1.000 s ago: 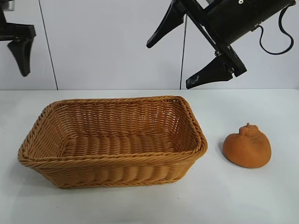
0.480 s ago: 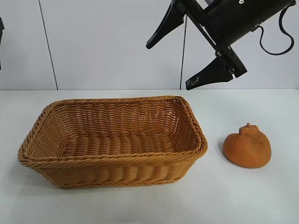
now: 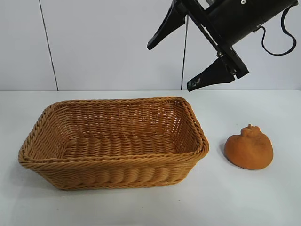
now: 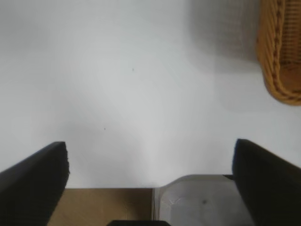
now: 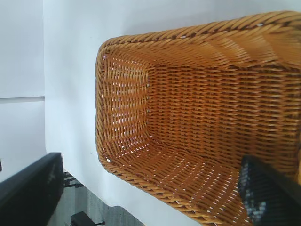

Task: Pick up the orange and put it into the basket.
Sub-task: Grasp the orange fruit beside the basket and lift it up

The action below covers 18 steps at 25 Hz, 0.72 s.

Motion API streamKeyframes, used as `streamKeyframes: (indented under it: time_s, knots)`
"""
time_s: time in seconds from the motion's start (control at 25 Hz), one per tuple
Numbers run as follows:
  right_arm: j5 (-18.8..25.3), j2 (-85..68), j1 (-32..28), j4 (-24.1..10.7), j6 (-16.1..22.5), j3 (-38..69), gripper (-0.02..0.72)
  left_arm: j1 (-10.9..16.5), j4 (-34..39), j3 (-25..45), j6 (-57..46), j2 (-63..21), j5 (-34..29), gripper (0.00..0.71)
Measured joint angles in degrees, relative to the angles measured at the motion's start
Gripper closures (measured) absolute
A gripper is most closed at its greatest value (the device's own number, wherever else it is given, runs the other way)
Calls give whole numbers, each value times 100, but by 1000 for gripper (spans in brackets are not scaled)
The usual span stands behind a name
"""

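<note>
Exterior only: orange [image 3: 249, 149] on table beside basket [image 3: 113, 162] — right hand [image 3: 171, 63] spread wide; left hand [image 4: 150, 162] spread, wrist view only

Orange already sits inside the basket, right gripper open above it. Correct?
Not quite. In the exterior view the orange sits on the table right of the basket, outside it. The right gripper is open, above the basket's right end.

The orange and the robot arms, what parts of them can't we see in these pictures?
- Orange: its underside and far side are hidden in the exterior view; neither wrist view shows it.
- Left gripper: outside the exterior view's frame; only its two fingers show in its own wrist view.
- Right gripper: its arm is cut off by the exterior view's top edge.
</note>
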<state>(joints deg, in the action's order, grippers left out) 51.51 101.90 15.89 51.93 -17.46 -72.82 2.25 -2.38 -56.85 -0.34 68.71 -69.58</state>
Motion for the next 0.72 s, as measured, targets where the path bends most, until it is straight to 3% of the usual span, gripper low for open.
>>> streamKeyframes:
  time_s: [0.44, 0.72]
  knots:
    - [100, 0, 0, -27, 0, 0, 10, 0, 0, 2382, 0, -3326, 580, 38]
    - [239, 0, 0, -68, 0, 0, 10, 0, -38, 2781, 0, -4840, 833, 38]
